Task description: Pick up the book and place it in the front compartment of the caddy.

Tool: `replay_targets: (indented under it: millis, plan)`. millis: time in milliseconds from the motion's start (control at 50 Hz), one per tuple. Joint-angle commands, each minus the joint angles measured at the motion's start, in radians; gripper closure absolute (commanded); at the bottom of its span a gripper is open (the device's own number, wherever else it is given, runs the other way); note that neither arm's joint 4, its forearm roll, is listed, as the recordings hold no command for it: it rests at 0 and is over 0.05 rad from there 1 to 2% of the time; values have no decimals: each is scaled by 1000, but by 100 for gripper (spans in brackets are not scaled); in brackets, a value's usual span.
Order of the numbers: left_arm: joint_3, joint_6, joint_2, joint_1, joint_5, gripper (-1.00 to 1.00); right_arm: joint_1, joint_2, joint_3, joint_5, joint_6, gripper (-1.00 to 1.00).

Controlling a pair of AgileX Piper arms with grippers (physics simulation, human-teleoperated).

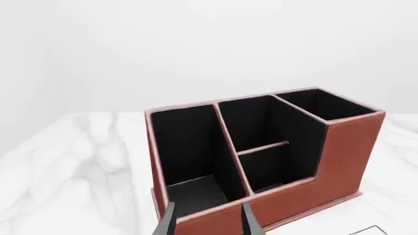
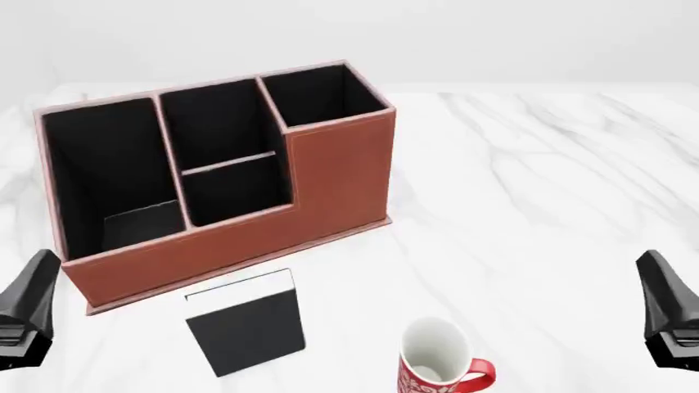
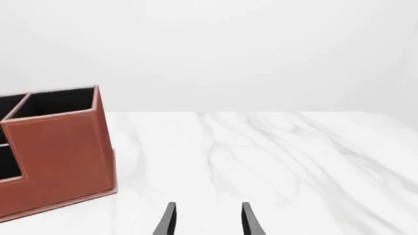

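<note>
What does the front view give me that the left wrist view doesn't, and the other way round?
Only the front view shows the book standing upright before the caddy, the mug beside it, and the right gripper. Only the left wrist view shows the left gripper open, its fingers apart, pointed at the caddy's low front wall. Both show the caddy's four dark compartments and the marble table.

Caddy (image 2: 339, 176): reddish-brown leather-look outer walls, matt, with pale stitch-like edging; flat black interior.
Book (image 2: 245, 327): plain black matt cover, white paper-like page edge.
Mug (image 2: 437, 364): smooth, glazed-looking, red-and-white outside, white inside.
Counter (image 2: 546, 180): white marble-look with grey veining, smooth.
Tools (image 2: 669, 315): dark, plastic-looking, slight sheen.
</note>
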State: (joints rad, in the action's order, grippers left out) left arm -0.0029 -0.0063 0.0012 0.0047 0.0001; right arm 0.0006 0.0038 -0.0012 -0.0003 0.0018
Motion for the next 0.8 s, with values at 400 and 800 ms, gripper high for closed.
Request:
replay_targets:
  millis: [400,800]
  plan:
    - [0,43,21,-26,2,-100,9,5,-3,1,2,-100]
    - [-349,266,294,-334,270,-100,10,5,-3,1,2,-100]
